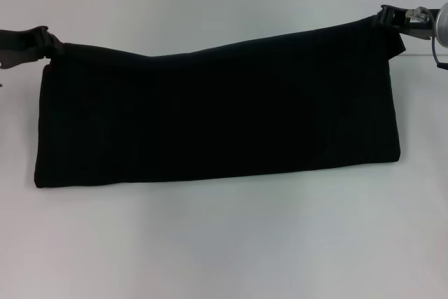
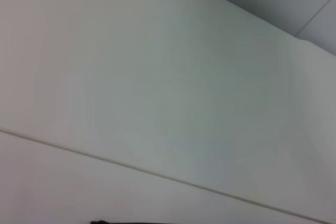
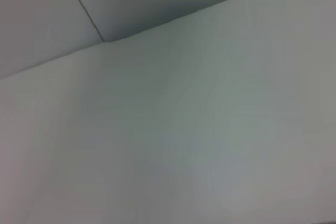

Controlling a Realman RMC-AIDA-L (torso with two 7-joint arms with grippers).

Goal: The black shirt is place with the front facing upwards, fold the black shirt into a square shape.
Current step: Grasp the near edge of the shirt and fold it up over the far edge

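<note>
While both my grippers pinch the black shirt (image 1: 217, 110), left gripper (image 1: 50, 47) and right gripper (image 1: 385, 19) hold opposite far corners, its long axis running between them.

plain white table (image 1: 224, 250)

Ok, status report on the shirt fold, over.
Left hand shut on the black shirt's far-left corner, right hand on the far-right corner. Shirt a long folded band, not yet square. Nothing in the way.
</note>
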